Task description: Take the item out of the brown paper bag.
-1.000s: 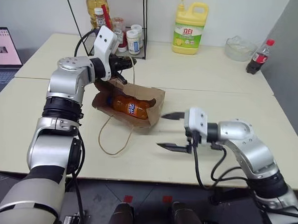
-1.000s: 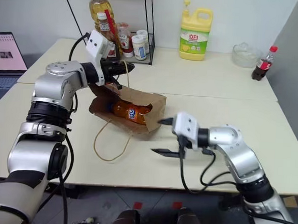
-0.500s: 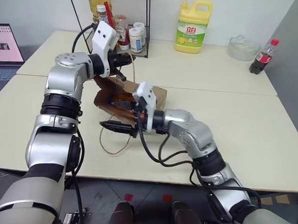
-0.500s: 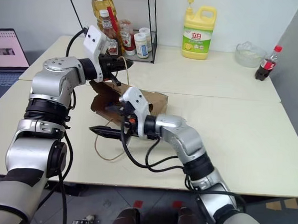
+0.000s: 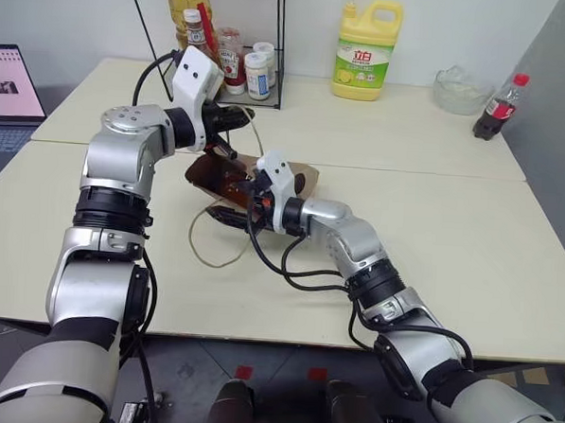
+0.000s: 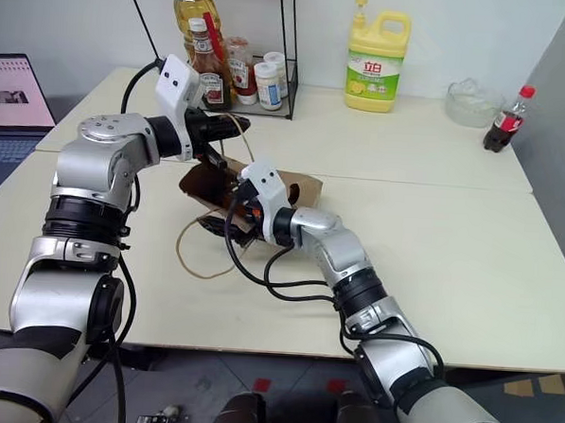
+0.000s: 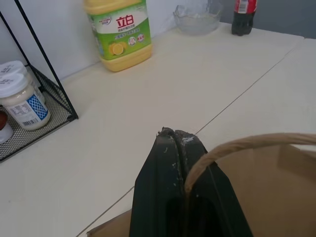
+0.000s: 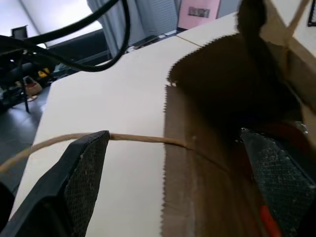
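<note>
The brown paper bag (image 5: pixel 282 179) lies on its side on the cream table, mouth toward me. My left gripper (image 5: pixel 236 120) is shut on the bag's upper cord handle (image 7: pixel 237 145) and holds it up; the black fingers (image 7: pixel 170 168) pinch the cord. At the bag's mouth my right gripper (image 5: pixel 231 199) stands open, one finger (image 8: pixel 84 182) outside below the paper edge and the other (image 8: pixel 274 168) inside the bag. Deep in the dark opening (image 8: pixel 232 84) shows a glimpse of orange, the item (image 8: pixel 267 217). The bag's paper edge and cord are between the right fingers.
The bag's second handle loop (image 5: pixel 212 248) lies loose on the table in front of the mouth. At the back stand a wire rack with bottles and jars (image 5: pixel 229 52), a yellow detergent jug (image 5: pixel 364 50), a glass bowl (image 5: pixel 457 88) and a cola bottle (image 5: pixel 495 106). A laptop (image 5: pixel 9 88) sits far left.
My right arm has swung from the table's right side across to the left and pushed its open gripper into the bag's mouth. The left gripper has kept still on the handle.
</note>
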